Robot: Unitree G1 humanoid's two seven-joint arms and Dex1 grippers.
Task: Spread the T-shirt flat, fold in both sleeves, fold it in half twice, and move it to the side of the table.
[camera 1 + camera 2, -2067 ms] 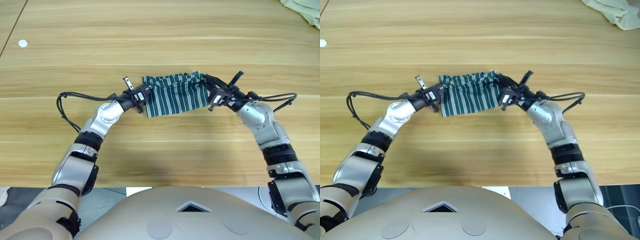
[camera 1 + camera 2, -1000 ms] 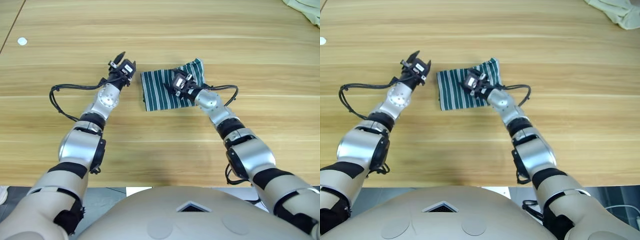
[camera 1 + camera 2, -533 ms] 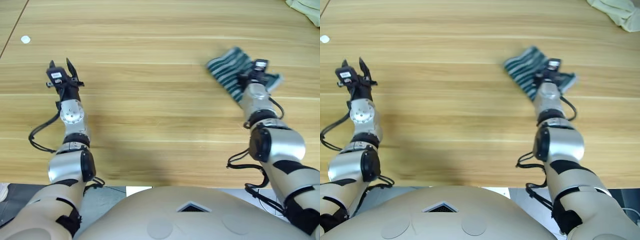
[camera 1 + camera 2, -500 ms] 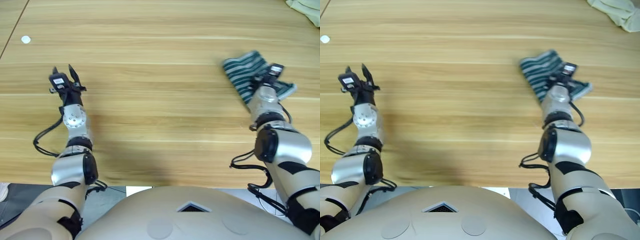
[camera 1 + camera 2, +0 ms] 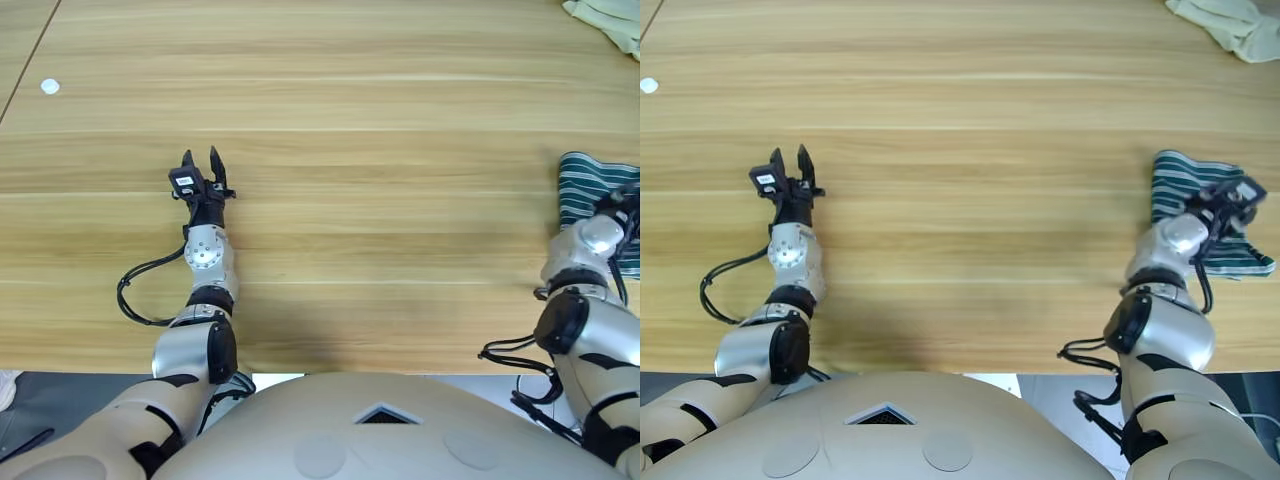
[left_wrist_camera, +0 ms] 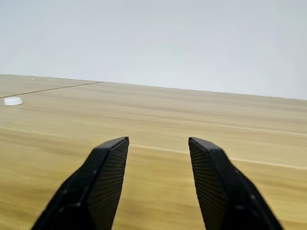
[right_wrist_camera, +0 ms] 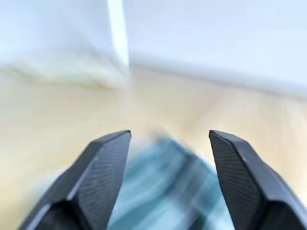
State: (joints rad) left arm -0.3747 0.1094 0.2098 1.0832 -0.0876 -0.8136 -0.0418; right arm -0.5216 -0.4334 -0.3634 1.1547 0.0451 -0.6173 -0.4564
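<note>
T-shirt [image 5: 1181,176] now farther right near table [image 5: 350,100] edge — right tool [image 5: 1238,197] above, released; left tool [image 5: 200,159] released

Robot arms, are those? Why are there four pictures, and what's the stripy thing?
Yes, two robot arms, each ending in a two-fingered claw. Two pictures come from cameras in its head, looking down on a wooden table. The other two come from each wrist, so black fingers show close up. The stripy thing is a folded T-shirt at the table's right side. The right claw is open over it; the left claw is open over bare wood. Neither holds anything.
</note>
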